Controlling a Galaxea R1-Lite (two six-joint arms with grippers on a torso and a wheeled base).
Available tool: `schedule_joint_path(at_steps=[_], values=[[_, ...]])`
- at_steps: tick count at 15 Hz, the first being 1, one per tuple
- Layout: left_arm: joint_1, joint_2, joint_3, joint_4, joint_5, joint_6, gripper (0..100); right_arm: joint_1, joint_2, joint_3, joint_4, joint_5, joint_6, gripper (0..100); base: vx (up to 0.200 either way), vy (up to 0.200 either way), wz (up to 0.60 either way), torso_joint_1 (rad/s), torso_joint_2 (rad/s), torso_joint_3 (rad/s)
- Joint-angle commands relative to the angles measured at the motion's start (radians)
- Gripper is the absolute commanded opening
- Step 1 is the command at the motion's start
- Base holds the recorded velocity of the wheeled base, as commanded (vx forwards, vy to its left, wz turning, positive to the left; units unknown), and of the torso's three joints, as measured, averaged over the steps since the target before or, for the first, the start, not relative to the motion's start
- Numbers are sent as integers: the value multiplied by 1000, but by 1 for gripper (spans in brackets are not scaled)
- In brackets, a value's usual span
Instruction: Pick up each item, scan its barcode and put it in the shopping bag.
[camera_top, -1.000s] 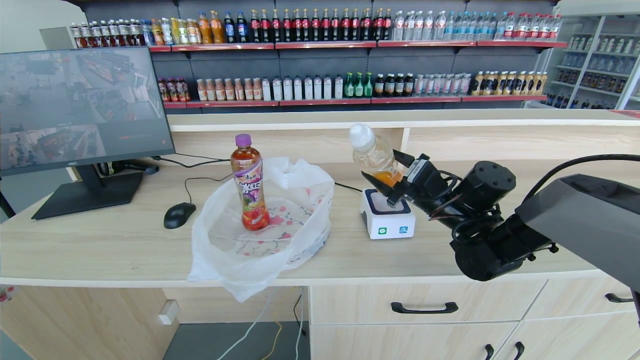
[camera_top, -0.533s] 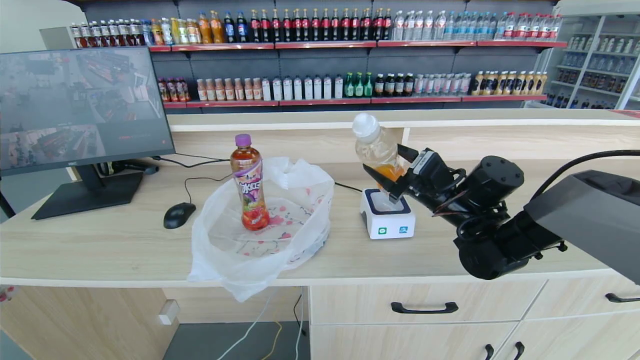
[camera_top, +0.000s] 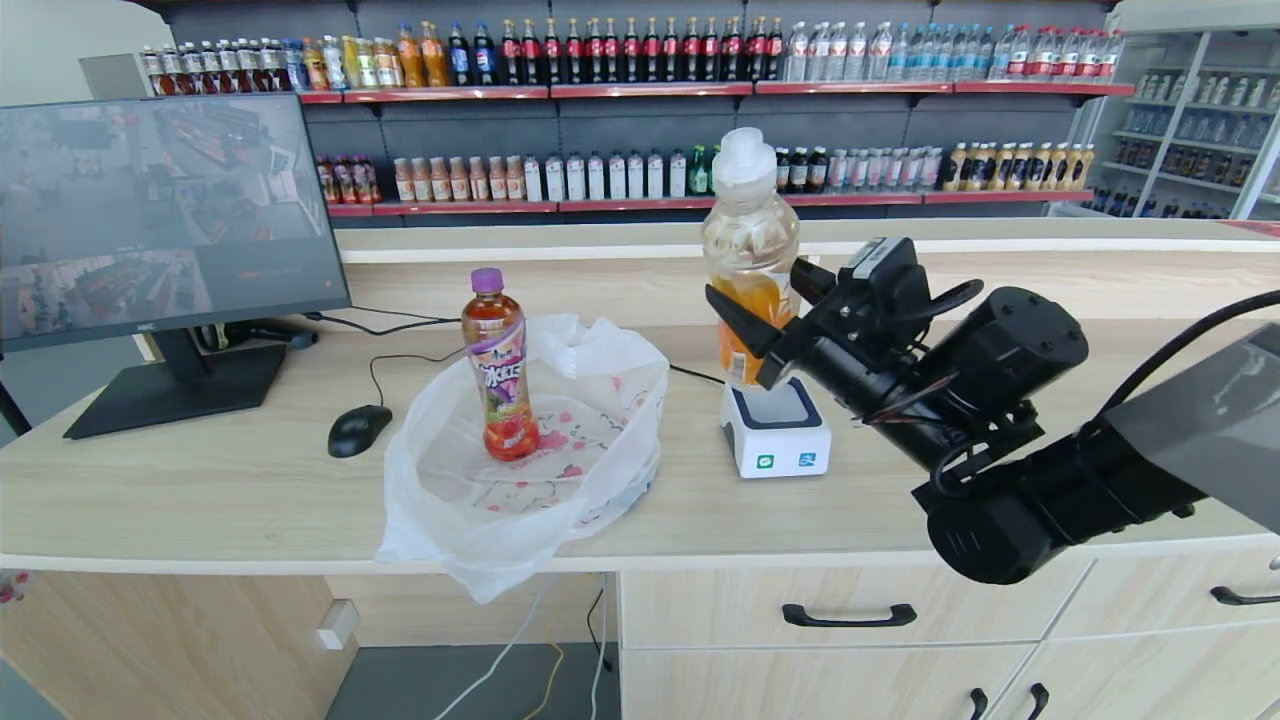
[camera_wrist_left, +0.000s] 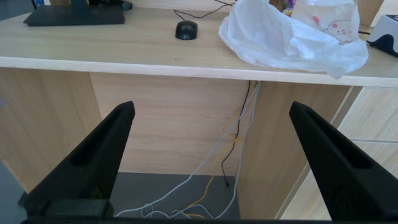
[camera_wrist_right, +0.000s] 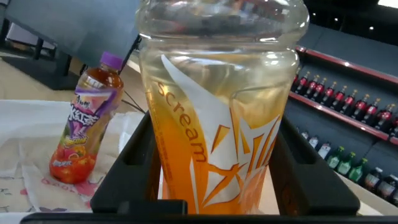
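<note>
The orange drink bottle (camera_top: 750, 250) (camera_wrist_right: 217, 124), white-capped and upright, is held in the air just above the white scanner (camera_top: 775, 435), its base clear of the scanner's top. The right end effector (camera_top: 765, 310) (camera_wrist_right: 217, 180) is clenched on its lower, orange-labelled half, one finger on each side. The scanner sits on the tabletop (camera_top: 250, 490), just beside the white shopping bag (camera_top: 520, 480) (camera_wrist_left: 292, 37), which lies open with its edge drooping over the front of the tabletop. A purple-capped bottle (camera_top: 498, 365) (camera_wrist_right: 84, 137) stands upright inside the bag. Further to the left are a black mouse (camera_top: 357, 430) (camera_wrist_left: 186, 29) and a monitor (camera_top: 160, 220). The left end effector (camera_wrist_left: 211, 162) hangs below tabletop level, released, its fingers spread wide before the cabinet front and some loose cables (camera_wrist_left: 230, 162)
</note>
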Motion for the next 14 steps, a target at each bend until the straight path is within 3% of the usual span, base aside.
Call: schedule_joint_path(at_steps=[1, 6, 9, 11, 14], values=[[0, 0, 0, 0, 1, 0, 100, 7, -110, 117, 0, -46, 61, 0, 0, 0, 0, 0, 0, 0], [0, 0, 0, 0, 1, 0, 100, 21, -332, 424, 0, -246, 179, 0, 0, 0, 0, 0, 0, 0], [0, 0, 0, 0, 0, 0, 100, 27, -366, 429, 0, -312, 213, 0, 0, 0, 0, 0, 0, 0], [0, 0, 0, 0, 0, 4, 100, 59, -395, 530, 0, -321, 215, 0, 0, 0, 0, 0, 0, 0], [0, 0, 0, 0, 1, 1, 100, 0, -392, 519, 0, -322, 221, 0, 0, 0, 0, 0, 0, 0]])
